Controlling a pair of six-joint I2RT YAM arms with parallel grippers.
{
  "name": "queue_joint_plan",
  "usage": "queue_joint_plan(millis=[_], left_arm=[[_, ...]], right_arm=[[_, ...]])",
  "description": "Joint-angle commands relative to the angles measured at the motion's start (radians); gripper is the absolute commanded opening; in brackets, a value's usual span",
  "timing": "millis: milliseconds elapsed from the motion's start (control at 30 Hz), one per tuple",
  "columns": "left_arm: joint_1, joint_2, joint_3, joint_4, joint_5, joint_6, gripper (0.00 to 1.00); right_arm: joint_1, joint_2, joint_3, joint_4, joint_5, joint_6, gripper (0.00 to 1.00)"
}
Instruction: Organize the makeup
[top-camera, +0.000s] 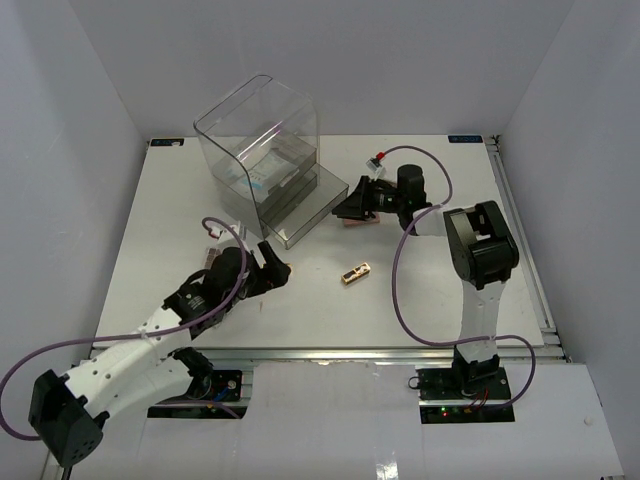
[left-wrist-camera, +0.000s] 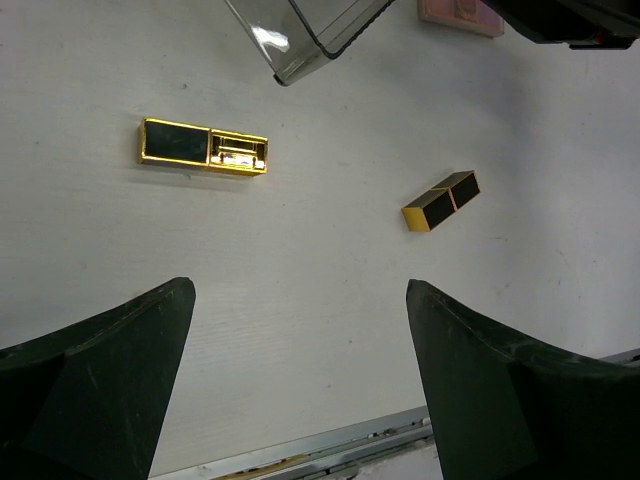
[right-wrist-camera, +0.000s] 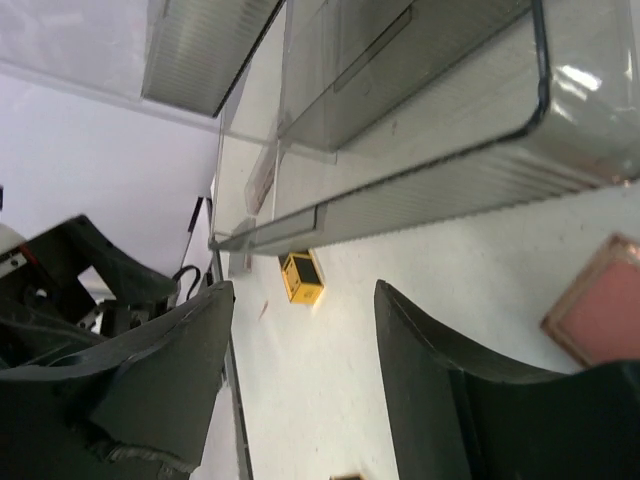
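The white worktop (top-camera: 150, 250) is closed in by white walls. At its far side stands a clear box (top-camera: 262, 130), and its lower drawer (top-camera: 305, 205) is pulled out toward the arms, I think so that things can be dropped in from above.

The right claw (top-camera: 350, 207) hangs low just in front of this drawer. Its jaws are apart and nothing is between them. The pink palette (right-wrist-camera: 600, 315) lies flat on the worktop just beside one finger, outside the drawer, so it is not yet stored.

The left claw (left-wrist-camera: 300, 300) is wide and empty. It points at two gold cases that lie well apart on the bare worktop: a long one (left-wrist-camera: 203, 146) that looks open, and a shorter one (left-wrist-camera: 441, 200) that is tilted. Probably the claw is held so wide to take either case from any side. Both cases wait to be put away.
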Motion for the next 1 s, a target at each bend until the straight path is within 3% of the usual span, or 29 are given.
queue_joint_plan(millis=[0,167,367,500,633,700,833,967], left_arm=[[0.002,0.099,0.063,-0.040,0.024,-0.002,0.98],[0.046,0.099,0.058,-0.061,-0.006,-0.178,0.98],[0.377,0.114,0.088,-0.044,0.206,-0.080,0.98],[0.545,0.189,0.155,-0.115,0.245,0.005,0.98],[0.635,0.274,0.237,-0.143,0.170,0.104,0.98],[0.646,0.326,0.278,-0.157,0.119,0.197,0.98],[0.648,0.500,0.381,-0.191,0.147,0.400,0.98],[0.654,0.603,0.387,-0.187,0.142,0.581,0.98]], right_arm=[[-0.050,-0.205,-0.048,-0.310,-0.089,-0.367,0.65],[-0.058,-0.407,-0.114,-0.682,-0.049,-0.786,0.67],[-0.058,-0.709,-0.219,-0.927,-0.117,-1.145,0.72],[-0.061,-0.839,-0.276,-0.956,-0.114,-1.232,0.76],[-0.073,-0.931,-0.322,-0.943,-0.142,-1.289,0.77],[-0.087,-0.965,-0.341,-0.935,-0.156,-1.297,0.78],[-0.130,-0.998,-0.356,-0.932,-0.194,-1.294,0.79],[-0.171,-1.025,-0.368,-0.928,-0.230,-1.284,0.79]])
